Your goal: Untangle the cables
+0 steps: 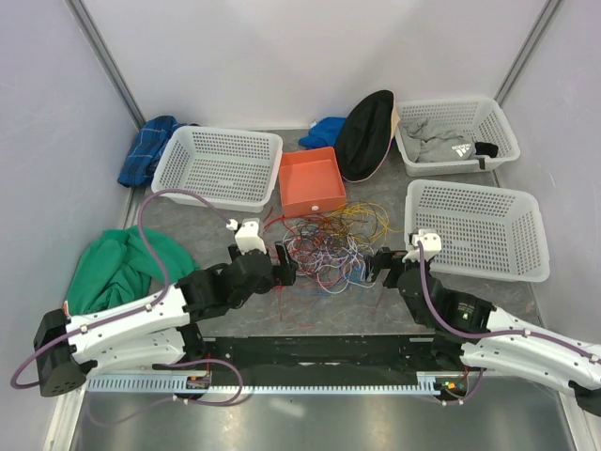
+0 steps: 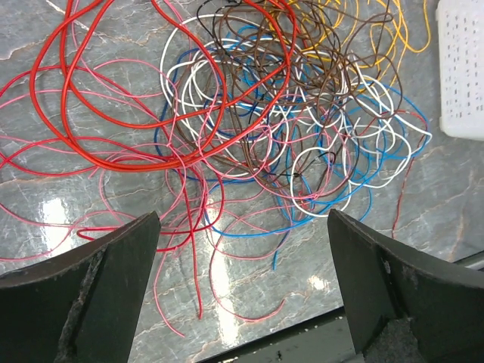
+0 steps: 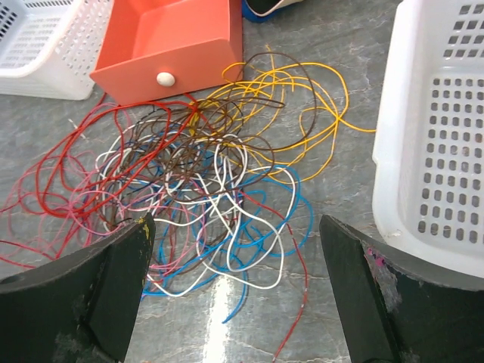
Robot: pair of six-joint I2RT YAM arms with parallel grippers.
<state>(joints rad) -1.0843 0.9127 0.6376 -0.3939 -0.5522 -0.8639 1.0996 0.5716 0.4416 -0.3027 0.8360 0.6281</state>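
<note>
**Top view.** The cables (image 1: pixel 324 246) lie in one tangled heap mid-table, just in front of the orange drawer (image 1: pixel 312 183). The left gripper (image 1: pixel 282 266) hovers at the heap's left edge and the right gripper (image 1: pixel 380 266) at its right edge. The jaws are too small here to judge. Only this view shows the whole surround: the left basket (image 1: pixel 218 167), the right basket (image 1: pixel 479 228), the far basket (image 1: pixel 457 134) and a green cloth (image 1: pixel 117 268) beside the left arm. A strip of bare table (image 1: pixel 319 315) runs between the heap and the near rail (image 1: pixel 319 352).

**Left wrist.** The two fingers (image 2: pixel 98 302) stand wide apart with nothing clamped. Thin pink and red strands run across the table in the gap ahead of them (whether any touches a finger cannot be told). Wide red loops (image 2: pixel 113 98) spread loosely to the left. The dense knot of brown, white and blue sits centre-right, with yellow at the top. A corner of the right basket shows at upper right, apart from the wires.

**Right wrist.** These fingers (image 3: pixel 91 302) are also spread wide and hold nothing. The heap's near edge of blue and white loops lies just ahead of them. This view shows the drawer's white knob (image 3: pixel 165 79) facing the heap. It also shows yellow loops (image 3: pixel 302 98) reaching toward the right basket's wall, one strand right up to it. Mostly bare table lies between.
</note>
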